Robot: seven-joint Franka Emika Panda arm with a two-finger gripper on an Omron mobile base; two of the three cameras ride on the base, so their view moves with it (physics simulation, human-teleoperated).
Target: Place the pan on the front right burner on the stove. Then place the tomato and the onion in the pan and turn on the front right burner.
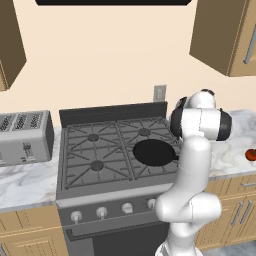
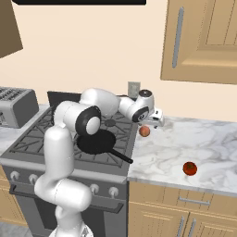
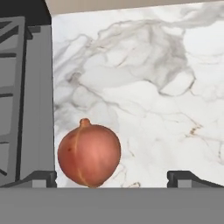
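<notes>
The black pan (image 1: 152, 151) (image 2: 97, 141) rests on the stove (image 1: 95, 150) (image 2: 32, 139) over the front right burner, its handle pointing toward the counter. On the marble counter just right of the stove lies the onion (image 2: 145, 131) (image 3: 89, 155). My gripper (image 2: 155, 121) (image 3: 113, 177) hangs open right above it. In the hand view the onion sits between the two fingertips (image 3: 40, 178), closer to the left one and touching neither. The red tomato (image 2: 190, 168) (image 1: 251, 154) lies farther right, near the counter's front edge.
A silver toaster (image 1: 25, 135) (image 2: 16, 106) stands on the counter left of the stove. Round knobs (image 1: 102, 212) line the stove front. Wall cabinets (image 2: 203, 41) hang above the marble counter (image 2: 208, 139), which stretches bare to the right.
</notes>
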